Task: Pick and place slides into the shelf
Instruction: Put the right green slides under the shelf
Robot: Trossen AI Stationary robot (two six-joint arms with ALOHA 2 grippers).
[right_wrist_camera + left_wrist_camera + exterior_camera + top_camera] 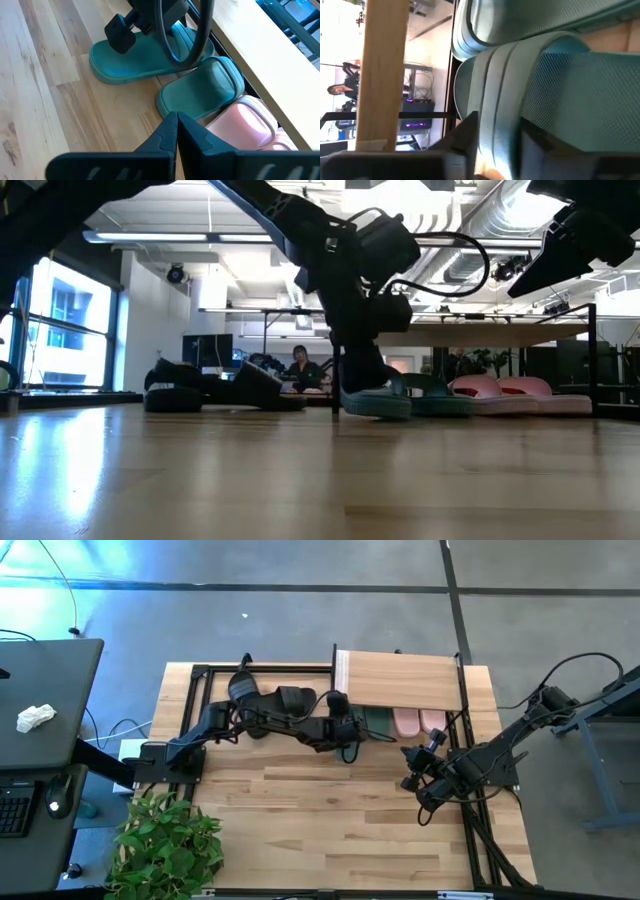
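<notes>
Risk: teal slide (150, 62) under left pincer (345, 730), fingers straddling strap, grip unclear; lies on table (330, 830) beside shelf (400, 680), heel sticking out. Could snag, skew against mate (200, 92). Right pincer (176, 131) closed, empty.

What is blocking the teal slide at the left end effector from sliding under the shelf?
Nothing visible blocks it. The teal slide lies at the shelf edge beside its mate, with the left end effector on it.
</notes>
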